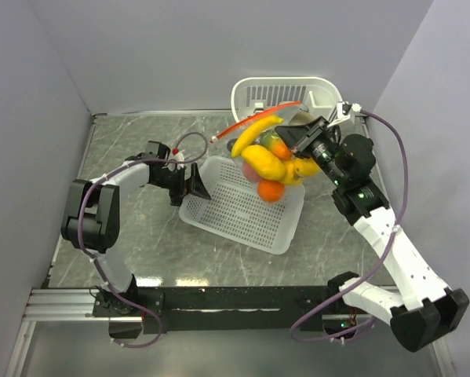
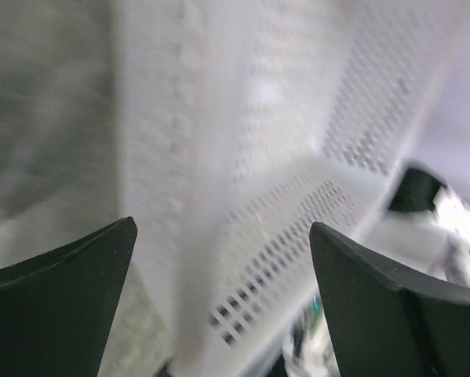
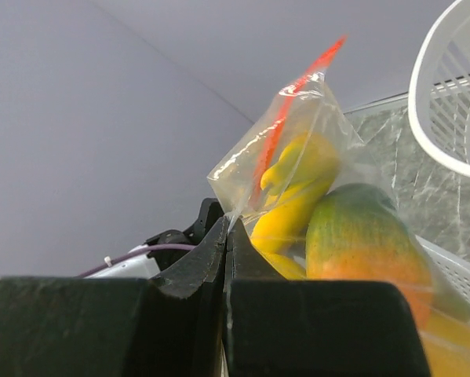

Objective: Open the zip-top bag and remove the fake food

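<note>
The right gripper (image 1: 293, 135) holds the zip-top bag (image 1: 267, 161) in the air above the far corner of a white perforated tray (image 1: 235, 216), its fingers pinched flat together on the pouch's clear edge. The fake food (image 1: 270, 169) is bunched inside the bag: a yellow banana (image 1: 254, 135) on top and an orange round fruit (image 1: 271, 191) sagging lowest. The red zipper strip (image 1: 258, 116) arcs across the top of the bag, pointing left. Just behind it a white slatted basket (image 1: 286, 93) stands at the back of the grey marbled table (image 1: 140, 141).

The left gripper (image 1: 197, 187) sits low at the tray's left corner, jaws spread wide with nothing in them. Its wrist camera gives only a blur of perforated wall (image 2: 282, 212) between the two black fingers; contact with the tray cannot be told.

Only the right wrist view shows the grip closely, at a corner below the strip (image 3: 286, 118), beside a green-and-orange fruit (image 3: 360, 236) pressed against the film.
</note>
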Robot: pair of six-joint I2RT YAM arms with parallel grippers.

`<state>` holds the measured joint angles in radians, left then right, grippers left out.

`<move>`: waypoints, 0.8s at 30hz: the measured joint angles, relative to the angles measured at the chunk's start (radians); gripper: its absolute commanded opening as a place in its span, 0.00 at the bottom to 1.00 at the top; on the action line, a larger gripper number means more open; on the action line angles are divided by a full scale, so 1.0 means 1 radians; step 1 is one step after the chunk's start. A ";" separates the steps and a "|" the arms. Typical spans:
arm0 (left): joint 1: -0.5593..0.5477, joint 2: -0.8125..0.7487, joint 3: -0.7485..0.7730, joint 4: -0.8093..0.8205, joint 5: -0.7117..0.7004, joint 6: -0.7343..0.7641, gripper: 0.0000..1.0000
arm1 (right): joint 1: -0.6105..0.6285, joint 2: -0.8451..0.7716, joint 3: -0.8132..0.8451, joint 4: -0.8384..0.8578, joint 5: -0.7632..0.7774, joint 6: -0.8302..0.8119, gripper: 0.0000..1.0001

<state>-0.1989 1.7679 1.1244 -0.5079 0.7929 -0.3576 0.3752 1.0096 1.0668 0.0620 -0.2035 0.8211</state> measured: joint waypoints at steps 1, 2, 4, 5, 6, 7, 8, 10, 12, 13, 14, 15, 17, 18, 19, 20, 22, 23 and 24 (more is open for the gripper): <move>0.000 0.008 0.010 -0.034 0.055 0.024 0.99 | 0.008 0.021 0.007 0.008 0.002 0.001 0.00; 0.002 0.016 0.020 -0.058 0.089 0.047 0.99 | 0.014 0.038 0.011 0.015 0.004 0.001 0.00; 0.015 0.052 0.061 -0.158 0.180 0.132 0.99 | 0.030 0.061 0.011 0.015 0.020 -0.001 0.00; 0.027 0.077 0.092 -0.217 0.222 0.199 0.99 | 0.035 0.068 0.010 0.012 0.028 -0.001 0.00; 0.048 0.114 0.143 -0.303 0.267 0.282 0.99 | 0.040 0.071 0.008 0.011 0.034 -0.003 0.00; 0.072 0.155 0.205 -0.396 0.311 0.372 0.99 | 0.043 0.072 0.005 0.010 0.040 -0.004 0.00; 0.100 0.191 0.256 -0.470 0.354 0.456 0.99 | 0.045 0.071 0.003 0.006 0.046 -0.004 0.00; 0.159 0.239 0.298 -0.570 0.438 0.602 0.99 | 0.046 0.065 -0.007 0.007 0.057 -0.007 0.00; 0.208 0.246 0.258 -0.640 0.488 0.731 0.99 | 0.046 0.059 -0.013 -0.003 0.070 -0.012 0.00; 0.217 0.242 0.230 -0.668 0.502 0.774 0.99 | 0.046 0.058 -0.013 -0.006 0.077 -0.017 0.00; 0.218 0.238 0.190 -0.702 0.516 0.826 0.99 | 0.047 0.058 -0.013 -0.008 0.082 -0.020 0.00; 0.209 0.232 0.152 -0.726 0.524 0.871 0.99 | 0.047 0.058 -0.013 -0.011 0.086 -0.024 0.00; 0.175 0.213 0.092 -0.764 0.528 0.938 0.99 | 0.048 0.059 -0.013 -0.012 0.087 -0.027 0.00; 0.158 0.193 0.075 -0.782 0.528 0.967 0.99 | 0.048 0.061 -0.013 -0.010 0.087 -0.027 0.00; 0.142 0.171 0.073 -0.796 0.522 0.988 0.99 | 0.048 0.064 -0.013 -0.004 0.084 -0.026 0.00; 0.138 0.145 0.077 -0.801 0.523 1.001 0.99 | 0.048 0.071 -0.012 0.003 0.080 -0.022 0.00; 0.159 0.079 0.127 -0.826 0.516 1.017 0.99 | 0.049 0.097 -0.005 0.022 0.071 -0.009 0.00; 0.195 0.042 0.181 -0.829 0.521 1.021 0.99 | 0.051 0.115 0.002 0.032 0.065 -0.002 0.00; 0.238 0.014 0.238 -0.832 0.525 1.023 0.99 | 0.056 0.140 0.015 0.044 0.062 0.006 0.00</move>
<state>0.0395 1.7817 1.3628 -1.3396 1.3174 0.6659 0.4316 1.1496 1.0817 0.1062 -0.1417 0.8268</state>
